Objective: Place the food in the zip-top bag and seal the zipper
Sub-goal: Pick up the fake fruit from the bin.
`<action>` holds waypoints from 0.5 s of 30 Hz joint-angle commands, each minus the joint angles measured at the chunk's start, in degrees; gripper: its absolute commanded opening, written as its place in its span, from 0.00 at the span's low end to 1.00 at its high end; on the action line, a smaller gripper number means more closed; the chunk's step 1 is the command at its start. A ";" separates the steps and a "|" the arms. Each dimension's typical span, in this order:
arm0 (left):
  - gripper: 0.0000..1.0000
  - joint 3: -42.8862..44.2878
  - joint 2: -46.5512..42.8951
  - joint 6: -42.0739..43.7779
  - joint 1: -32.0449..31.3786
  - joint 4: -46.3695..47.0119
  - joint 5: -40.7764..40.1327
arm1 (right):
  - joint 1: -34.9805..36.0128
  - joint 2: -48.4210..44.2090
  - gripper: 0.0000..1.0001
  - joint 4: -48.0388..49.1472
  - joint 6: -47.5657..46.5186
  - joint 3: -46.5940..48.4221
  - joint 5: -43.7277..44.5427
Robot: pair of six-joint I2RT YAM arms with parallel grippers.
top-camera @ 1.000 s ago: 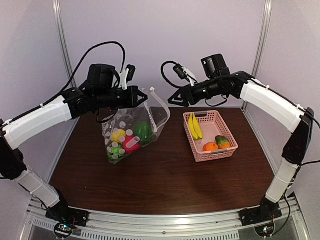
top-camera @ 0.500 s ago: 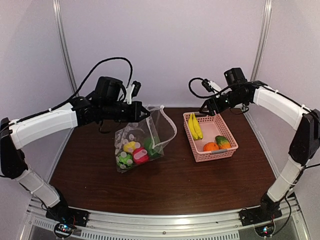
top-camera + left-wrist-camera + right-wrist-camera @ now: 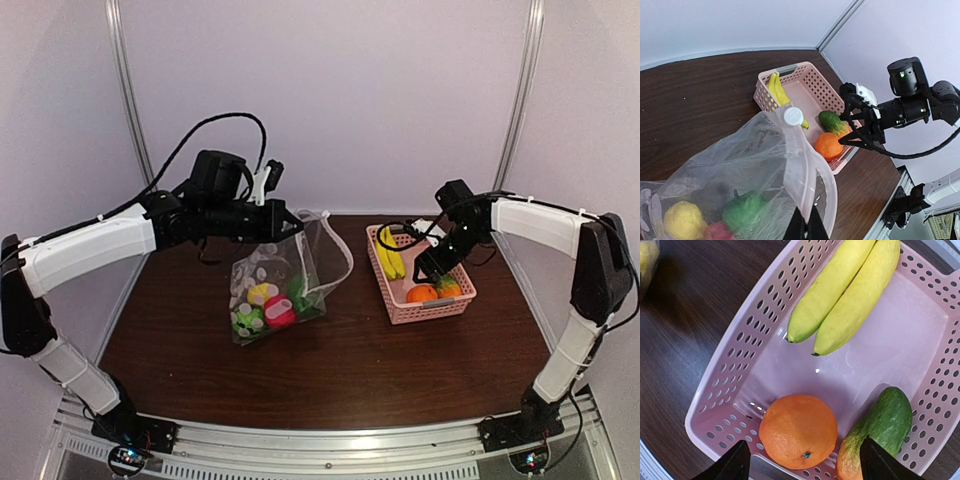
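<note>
You have the dark wood table (image 3: 330, 370) filling the lower middle of the top view. Left of centre on it stands the zip-top bag (image 3: 272, 285). It is clear, crinkly plastic printed with pale dots, held up at its top corner, with its mouth sagging open towards the right.

Right of centre sits the pink perforated basket (image 3: 398, 305), well apart from the bag.

Your left gripper (image 3: 290, 228) is at the bag's upper edge. In the left wrist view its fingers (image 3: 807, 227) are pinched tight together on the bag's mouth edge.

Your right gripper (image 3: 428, 272) hangs over the basket's near half. From its own camera the jaws stand wide apart with nothing between them, one tip on either side of the fruit below.

In the basket, the yellow banana bunch (image 3: 845, 295) lies towards the upper right of the right wrist frame. The orange (image 3: 797, 430) is at lower centre, and the orange-green piece (image 3: 880, 427) is just beside it at lower right.

Inside the bag, low down, you can see a green pepper (image 3: 298, 292), a yellow piece (image 3: 262, 293), a red-pink fruit (image 3: 280, 315) and a green striped ball (image 3: 245, 320), all bunched together.

The zipper (image 3: 799, 170) shows as a pale pink strip rising from the pinched fingers. A small white round tab (image 3: 793, 116) sits at its top.
</note>
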 commanded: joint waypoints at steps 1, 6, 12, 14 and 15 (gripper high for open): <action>0.00 2.18 1.28 -0.47 -0.10 0.99 1.57 | 0.34 2.59 0.77 -2.26 -1.01 -0.19 1.46; 0.00 2.60 1.39 -0.41 -0.11 0.70 1.57 | 0.32 4.65 0.79 -3.00 -1.53 -0.36 1.94; 0.00 2.93 1.72 -0.71 -0.11 0.58 2.66 | 0.34 7.85 0.81 -2.76 -0.84 -0.55 1.74; 0.00 3.16 1.79 -0.67 -0.11 0.36 2.55 | 0.38 8.83 0.82 -2.30 -0.65 -0.52 1.99; 0.00 3.20 1.81 -0.65 -0.11 0.23 2.48 | 0.39 9.20 0.82 -2.04 -0.53 -0.47 2.27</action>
